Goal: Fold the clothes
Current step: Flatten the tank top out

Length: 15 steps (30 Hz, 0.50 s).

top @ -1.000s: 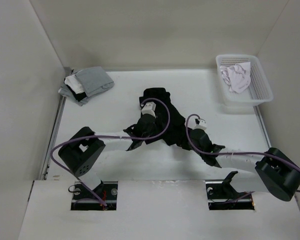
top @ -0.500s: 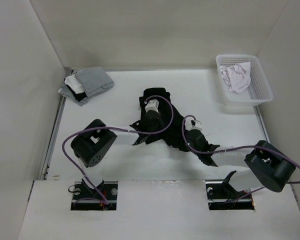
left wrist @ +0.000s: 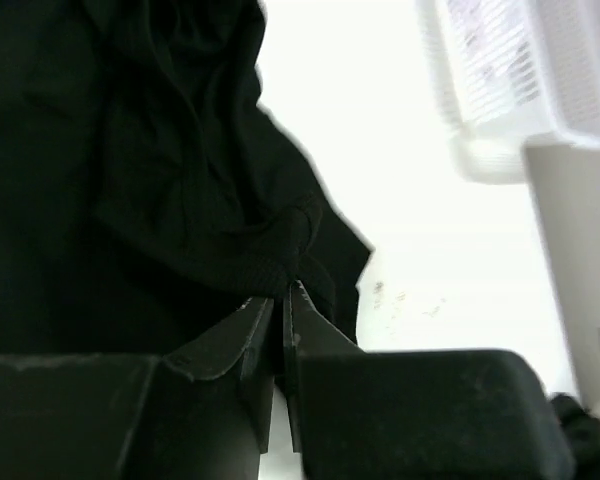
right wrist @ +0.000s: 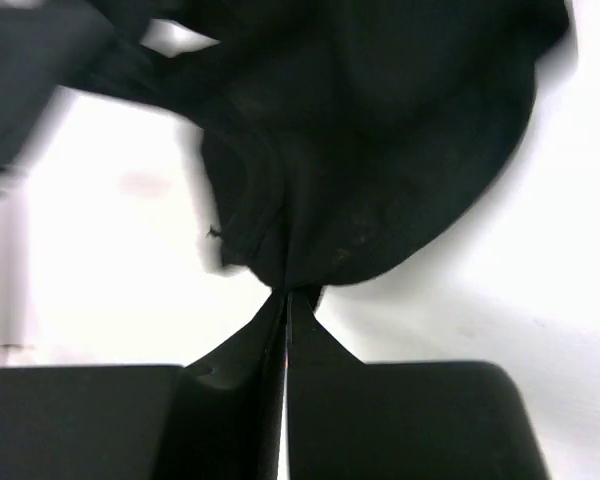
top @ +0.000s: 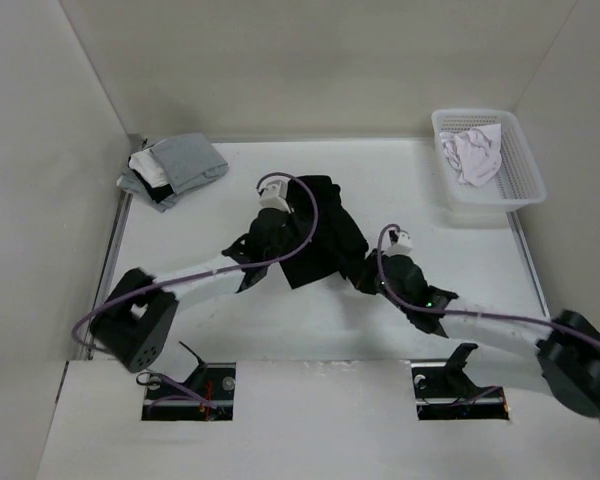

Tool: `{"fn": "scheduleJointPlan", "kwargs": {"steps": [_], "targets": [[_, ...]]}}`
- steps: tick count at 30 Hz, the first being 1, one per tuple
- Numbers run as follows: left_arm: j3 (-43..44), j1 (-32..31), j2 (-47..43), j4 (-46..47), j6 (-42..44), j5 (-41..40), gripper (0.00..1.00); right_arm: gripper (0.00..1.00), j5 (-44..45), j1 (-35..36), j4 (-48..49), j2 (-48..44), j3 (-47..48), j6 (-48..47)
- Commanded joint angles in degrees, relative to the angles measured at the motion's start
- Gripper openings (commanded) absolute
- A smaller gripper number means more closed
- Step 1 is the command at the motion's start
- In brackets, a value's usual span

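The clothes, one black top, lie bunched in the middle of the white table. In the top view my left gripper sits at the top's left side. The left wrist view shows that gripper shut on a ribbed fold of the black fabric. My right gripper is at the top's lower right corner. In the right wrist view it is shut on a gathered edge of the fabric, which hangs bunched just beyond the tips. No pale label shows.
A folded stack of grey, white and black garments lies at the back left corner. A white plastic basket holding a white garment stands at the back right, also seen in the left wrist view. Walls enclose the table.
Both grippers have closed on the black top. The left arm has swung left and back; the right gripper was partly open, then shut on the lower edge.
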Motion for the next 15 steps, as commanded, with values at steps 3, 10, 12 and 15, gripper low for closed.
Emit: {"fn": "scheduleJointPlan", "kwargs": {"steps": [3,10,12,15], "targets": [[2.2,2.2,-26.9,-5.9,4.3,-0.7,0.04,0.01,11.2,4.5,-20.3,-27.8,15.4,-14.5],[16.8,-3.1,-46.0,-15.4,13.4,-9.7,0.03,0.02,18.3,16.0,-28.8,-32.1,44.4,-30.6],[21.5,-7.2,-48.9,-15.7,16.7,-13.9,0.03,0.02,20.5,22.7,-28.8,-29.1,54.1,-35.7],[26.4,-11.9,-50.0,-14.8,21.2,-17.2,0.03,0.02,23.9,31.2,-28.1,-24.9,64.6,-43.2]]}}
